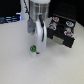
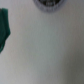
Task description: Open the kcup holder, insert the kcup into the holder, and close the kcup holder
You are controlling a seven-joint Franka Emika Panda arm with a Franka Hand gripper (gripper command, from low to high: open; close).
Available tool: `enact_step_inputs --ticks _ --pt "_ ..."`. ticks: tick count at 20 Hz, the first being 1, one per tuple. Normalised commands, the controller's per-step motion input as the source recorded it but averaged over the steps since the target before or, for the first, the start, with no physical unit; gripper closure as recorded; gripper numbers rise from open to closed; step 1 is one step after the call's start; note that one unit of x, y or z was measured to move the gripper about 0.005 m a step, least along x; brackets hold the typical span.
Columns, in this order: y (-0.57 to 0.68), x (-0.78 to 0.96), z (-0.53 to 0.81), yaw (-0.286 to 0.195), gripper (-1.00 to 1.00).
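arm: comes down from top of ext view, white link angled over the desk (image 1: 20,60), ending just beside the kcup. Prob lining up for a pick.
end effector (image 1: 40,49): low, close to desk surface; fingers not resolvable in either view, so can't tell if wide or narrow. Nothing clearly held.
kcup (image 1: 33,49): small green-topped pod on the desk, just at ext view's left of the arm tip; touching or not, can't tell.
kcup holder (image 1: 62,31): black box at ext view's right, apart from the kcup; top shows round pod slots, looks open w/ drawer out, though blurry.
wrist view: mostly bare desk; green patch (image 2: 5,30) at edge, likely part of the gripper; dark round shape at another edge, unclear.
step (judgement): grasping kcup; insert + close still to do.
risk: pod small and light, easy to nudge away.
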Motion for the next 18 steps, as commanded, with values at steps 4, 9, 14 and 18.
enact_step_inputs --ticks 4,9,14,18 --pt "-0.29 0.03 -0.27 -0.253 -1.00" --pt "-0.15 0.12 -0.31 -0.229 -1.00" --pt "-0.18 0.04 -0.25 -0.221 -1.00" --pt "-0.07 -0.05 -0.06 -0.161 1.00"
